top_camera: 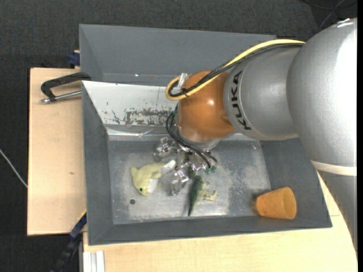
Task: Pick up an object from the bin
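The arm's (266, 95) jaws hang low at the middle of the bin (96, 169), between a yellow toy (144, 178) and a green stick (191, 198). Whether they are released or clenched cannot be told. A clean pick likely means centring on one thing before closing.

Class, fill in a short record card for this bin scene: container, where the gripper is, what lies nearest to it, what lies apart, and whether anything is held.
Container: grey metal bin
Gripper: low over the bin floor, near its middle
Nearest things: pale yellow toy on the view's left of the gripper; dark green stick just below it; small pale piece beside the stick
Lying apart: orange cone-shaped lump in the lower right corner
Held: cannot tell
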`<action>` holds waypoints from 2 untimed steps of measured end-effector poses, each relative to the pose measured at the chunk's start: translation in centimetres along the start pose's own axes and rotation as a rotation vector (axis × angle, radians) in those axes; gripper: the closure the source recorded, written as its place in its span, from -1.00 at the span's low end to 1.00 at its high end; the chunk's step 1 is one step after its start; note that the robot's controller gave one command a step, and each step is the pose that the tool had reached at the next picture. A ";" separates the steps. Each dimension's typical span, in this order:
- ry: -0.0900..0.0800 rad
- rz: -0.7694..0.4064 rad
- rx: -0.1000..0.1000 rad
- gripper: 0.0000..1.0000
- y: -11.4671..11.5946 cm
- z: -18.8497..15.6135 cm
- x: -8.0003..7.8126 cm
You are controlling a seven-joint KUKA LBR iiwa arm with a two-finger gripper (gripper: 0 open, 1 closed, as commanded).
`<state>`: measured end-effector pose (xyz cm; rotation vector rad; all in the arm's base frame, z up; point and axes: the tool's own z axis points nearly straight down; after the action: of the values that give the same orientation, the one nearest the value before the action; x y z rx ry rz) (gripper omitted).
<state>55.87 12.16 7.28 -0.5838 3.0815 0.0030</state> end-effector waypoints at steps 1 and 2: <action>0.002 0.001 0.000 1.00 0.0 -0.1 0.0; -0.002 0.002 0.001 1.00 0.0 -1.4 -0.2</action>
<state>56.07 12.27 8.69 -0.5807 3.0797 0.0028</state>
